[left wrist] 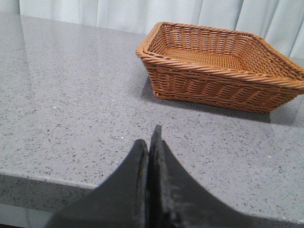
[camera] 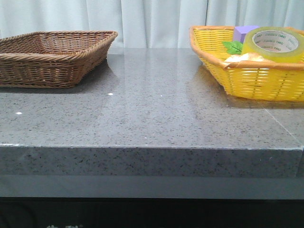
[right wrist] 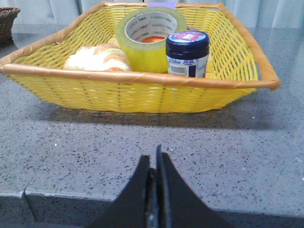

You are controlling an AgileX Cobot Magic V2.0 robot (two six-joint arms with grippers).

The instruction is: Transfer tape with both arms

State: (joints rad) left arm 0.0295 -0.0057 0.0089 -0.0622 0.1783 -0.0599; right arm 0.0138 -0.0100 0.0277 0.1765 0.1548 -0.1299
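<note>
Yellow tape [right wrist: 151, 35] in yellow basket [right wrist: 142, 95], leaning betw bread [right wrist: 97, 58] & jar [right wrist: 187, 53] | L gripper [left wrist: 149, 142] clenched, empty | R gripper [right wrist: 154, 159] clenched, empty, outside basket | risk: R snags rim or knocks jar reaching in

This looks like a staged lab or test bench rather than a home, perhaps: a bare grey speckled stone table [camera: 152, 118] before pale curtains [camera: 152, 19], with only a brown basket [camera: 52, 57] and a yellow basket [camera: 247, 76] set out.
</note>
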